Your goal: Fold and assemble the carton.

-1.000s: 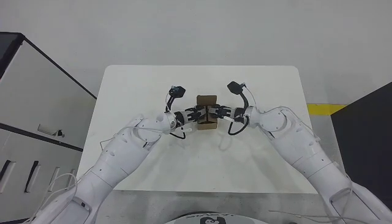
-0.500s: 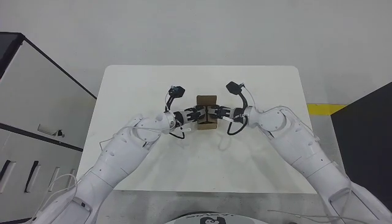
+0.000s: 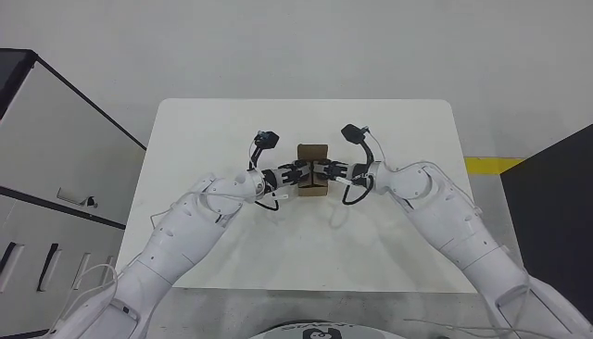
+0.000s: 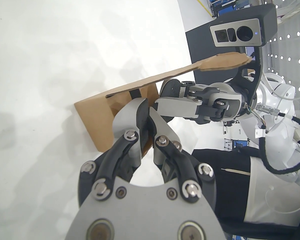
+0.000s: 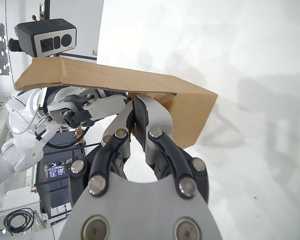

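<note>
Two grippers: the carton (image 3: pixel 312 169) is met from opposite sides at the middle of the top view, on the white table (image 3: pixel 389 246).
Left gripper (image 4: pixel 147 112): clenched. A thin edge of cardboard is seen pinched between its pads at the lower centre of the left wrist view.
Right gripper (image 5: pixel 138 107): likewise closed down on a carton wall. Brown board is visible between its fingers at the centre of the right wrist view.
Carton position: rested on the table just below the centre of the top view, between the two wrists, and stood up as a brown box shape.
Top flap (image 4: pixel 221 62): raised and unfolded, stretched toward the upper right of the left wrist view. In the right wrist view it is seen as a long panel reaching to the upper left.
Done so far: the walls are judged to be squared into a box, since a folded corner and a side face are shown.
Left to do: the long flap is not yet folded down and tucked. Whether the inner flaps are seated cannot be told, as the inside is hidden by the fingers.
Progress: judged to be around the middle, with closure outstanding.
</note>
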Controlling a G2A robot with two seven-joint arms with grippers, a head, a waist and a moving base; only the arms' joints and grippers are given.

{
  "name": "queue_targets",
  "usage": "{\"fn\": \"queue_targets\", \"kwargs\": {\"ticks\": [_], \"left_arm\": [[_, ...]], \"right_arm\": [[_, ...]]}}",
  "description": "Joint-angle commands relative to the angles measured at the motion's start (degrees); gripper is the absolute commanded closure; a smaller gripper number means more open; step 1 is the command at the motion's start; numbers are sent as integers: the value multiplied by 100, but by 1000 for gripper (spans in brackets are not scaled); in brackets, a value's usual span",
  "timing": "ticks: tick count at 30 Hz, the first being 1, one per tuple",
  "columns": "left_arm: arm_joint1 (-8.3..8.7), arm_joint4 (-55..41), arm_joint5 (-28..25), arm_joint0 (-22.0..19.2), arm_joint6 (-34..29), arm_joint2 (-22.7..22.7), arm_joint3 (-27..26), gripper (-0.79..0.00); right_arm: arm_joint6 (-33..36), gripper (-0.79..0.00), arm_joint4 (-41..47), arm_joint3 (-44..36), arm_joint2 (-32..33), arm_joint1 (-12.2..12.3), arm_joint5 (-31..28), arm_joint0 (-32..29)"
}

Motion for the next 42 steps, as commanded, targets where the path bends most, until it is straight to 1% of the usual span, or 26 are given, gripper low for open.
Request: {"fn": "queue_targets", "kwargs": {"ticks": [1,8,28,34,38,42], "left_arm": [[-6,-12,-22,6,-2,-4,-4,0],[-11,-28,-51,61,-11,-67,-80,0],[-63,-1,5,86,-79,-102,-14,0],[-64,18,-26,134,-66,-149,-96,0],[-72,27,-18,140,-80,-157,-75,0],[-67,-1,-79,180,-44,-222,-173,0]], "right_arm": [[14,0,-10,7,16,1,14,-16],[6,0,-18,21,52,-13,19,-43],[81,0,-91,-27,186,-20,2,-162],[71,0,-71,-101,250,-16,-91,-218],[105,0,-78,-61,256,-24,-51,-215],[96,0,51,-145,338,-17,-199,-279]]}}
